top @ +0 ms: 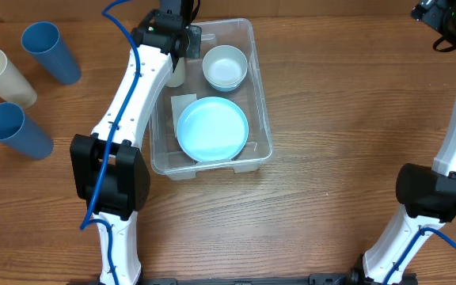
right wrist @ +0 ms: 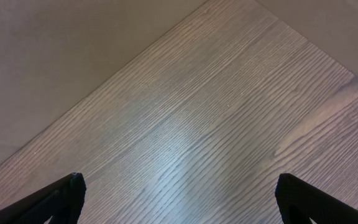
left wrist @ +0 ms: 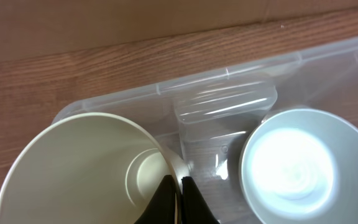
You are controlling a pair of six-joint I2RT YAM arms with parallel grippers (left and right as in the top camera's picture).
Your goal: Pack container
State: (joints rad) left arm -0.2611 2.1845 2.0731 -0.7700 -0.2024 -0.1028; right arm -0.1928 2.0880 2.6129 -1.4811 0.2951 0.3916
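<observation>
The clear plastic container [top: 261,119] stands at the table's middle and holds a light blue plate [top: 212,128] and a white bowl [top: 225,66]. My left gripper [left wrist: 178,186] is shut on the rim of a cream cup [left wrist: 73,168] at the container's far left corner [left wrist: 166,93]. The white bowl [left wrist: 303,165] lies just right of it. In the overhead view the cup [top: 176,73] is mostly hidden under the left arm. My right gripper [right wrist: 179,199] is open and empty above bare wood at the far right.
Two blue cups [top: 50,51] [top: 16,131] and one cream cup [top: 2,75] lie on the table at the far left. A white label [top: 182,103] shows on the container's base. The right arm's base [top: 430,194] stands at the right.
</observation>
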